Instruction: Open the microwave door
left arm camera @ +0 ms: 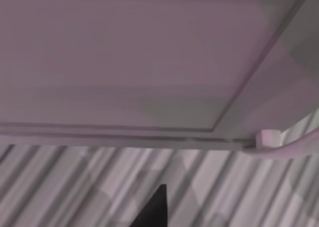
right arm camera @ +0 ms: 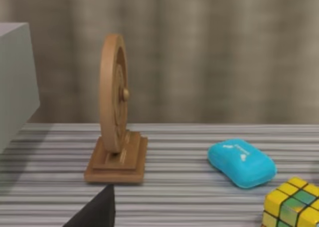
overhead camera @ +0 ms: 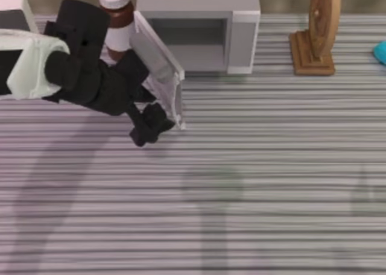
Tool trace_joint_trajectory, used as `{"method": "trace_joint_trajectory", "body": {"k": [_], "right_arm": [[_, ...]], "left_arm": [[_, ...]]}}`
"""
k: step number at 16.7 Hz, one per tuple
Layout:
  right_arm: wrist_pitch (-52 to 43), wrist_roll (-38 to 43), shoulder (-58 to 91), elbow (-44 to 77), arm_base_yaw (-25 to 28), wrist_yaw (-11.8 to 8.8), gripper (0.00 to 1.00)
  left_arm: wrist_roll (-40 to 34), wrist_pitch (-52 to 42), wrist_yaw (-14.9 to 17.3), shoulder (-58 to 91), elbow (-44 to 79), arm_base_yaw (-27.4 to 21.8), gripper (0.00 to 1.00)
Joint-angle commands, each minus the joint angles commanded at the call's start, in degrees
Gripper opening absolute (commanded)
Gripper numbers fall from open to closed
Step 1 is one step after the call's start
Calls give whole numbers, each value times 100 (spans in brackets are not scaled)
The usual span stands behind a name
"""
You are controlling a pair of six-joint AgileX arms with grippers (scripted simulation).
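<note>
The light-grey microwave (overhead camera: 199, 0) stands at the back of the table, its cavity exposed. The microwave door (overhead camera: 158, 64) is swung part-way out toward the front right, hinged at the microwave's left side. Its white handle bar (overhead camera: 180, 103) sits along the free edge. My left gripper (overhead camera: 154, 123) is right beside that free edge, on the door's outer side. The left wrist view is filled by the door window (left arm camera: 124, 62), with the handle (left arm camera: 279, 143) at one corner. My right gripper (right arm camera: 99, 209) shows only as a black tip in the right wrist view, far from the door.
A brown bottle with a white cap (overhead camera: 114, 12) stands behind my left arm, beside a white box (overhead camera: 15, 9). Right of the microwave are a wooden wheel on a stand (overhead camera: 316, 34), a cyan block (right arm camera: 241, 162) and a colour cube (right arm camera: 294, 204).
</note>
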Motion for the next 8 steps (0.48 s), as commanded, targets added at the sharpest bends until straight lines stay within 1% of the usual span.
{"method": "trace_joint_trajectory", "body": {"k": [1,8], "right_arm": [[0,0,0,0,0,0,100],[0,0,0,0,0,0,100]], "left_arm": [[0,0,0,0,0,0,100],[0,0,0,0,0,0,100]]}}
